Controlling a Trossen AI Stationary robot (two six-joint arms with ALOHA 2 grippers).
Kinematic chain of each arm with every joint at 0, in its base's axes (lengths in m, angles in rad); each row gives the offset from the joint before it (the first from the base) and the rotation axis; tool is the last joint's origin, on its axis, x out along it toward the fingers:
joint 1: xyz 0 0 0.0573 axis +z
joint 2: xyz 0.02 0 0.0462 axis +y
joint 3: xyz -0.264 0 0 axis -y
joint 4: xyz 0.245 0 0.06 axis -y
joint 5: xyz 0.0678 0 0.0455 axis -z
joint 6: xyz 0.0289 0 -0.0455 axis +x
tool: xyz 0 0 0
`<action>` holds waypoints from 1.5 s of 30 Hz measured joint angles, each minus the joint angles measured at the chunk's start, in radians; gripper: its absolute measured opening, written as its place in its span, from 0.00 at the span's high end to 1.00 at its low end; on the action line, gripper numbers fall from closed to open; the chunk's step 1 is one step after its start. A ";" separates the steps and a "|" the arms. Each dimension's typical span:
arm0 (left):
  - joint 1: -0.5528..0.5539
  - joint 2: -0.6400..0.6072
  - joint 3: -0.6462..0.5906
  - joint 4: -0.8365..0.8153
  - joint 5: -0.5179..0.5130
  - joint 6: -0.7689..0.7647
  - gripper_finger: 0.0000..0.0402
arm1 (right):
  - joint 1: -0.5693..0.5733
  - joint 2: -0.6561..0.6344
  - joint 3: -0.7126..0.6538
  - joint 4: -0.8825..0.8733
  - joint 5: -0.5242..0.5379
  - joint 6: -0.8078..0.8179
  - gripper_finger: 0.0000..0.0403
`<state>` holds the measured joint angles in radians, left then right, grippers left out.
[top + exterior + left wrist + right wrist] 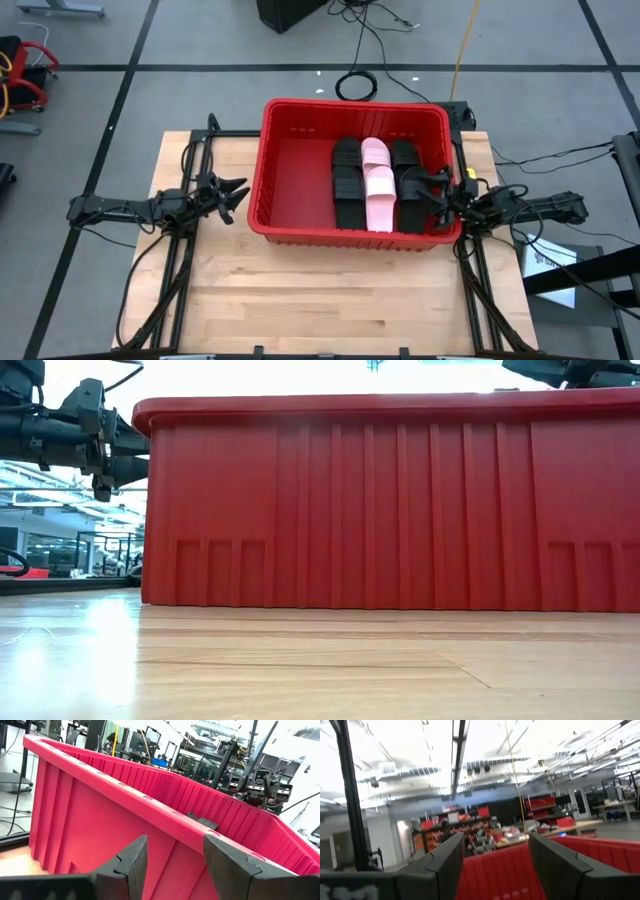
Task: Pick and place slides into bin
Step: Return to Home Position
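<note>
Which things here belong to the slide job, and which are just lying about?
Job: red bin; black slides and pink slides inside it; left end effector, open, beside the bin; right end effector, open, at its right rim.
Lying about: coiled black cable and yellow cable on the floor.

A big red bin (pixel 295 175) sits on the wooden desk (pixel 330 300), near the far edge and a bit to the right. Inside it, in the right half, the slides lie in three rows side by side. There are black slides (pixel 347 190), then pink slides (pixel 378 190) in the middle, then more black ones by the right wall. The left tool (pixel 243 197) is just outside the bin's left wall, with its fingers spread apart. The right tool (pixel 428 197) is over the bin's right wall, and its fingers are spread apart too.
</note>
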<state>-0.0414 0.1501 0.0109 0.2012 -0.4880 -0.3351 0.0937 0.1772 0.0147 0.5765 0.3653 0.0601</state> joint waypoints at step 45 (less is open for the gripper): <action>0.000 0.000 0.000 0.001 0.000 -0.002 0.54 | 0.000 0.000 0.000 0.145 0.000 0.000 0.47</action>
<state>-0.0417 0.1505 0.0109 0.2020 -0.4885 -0.3367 0.0933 0.1776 0.0151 0.7216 0.3649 0.0601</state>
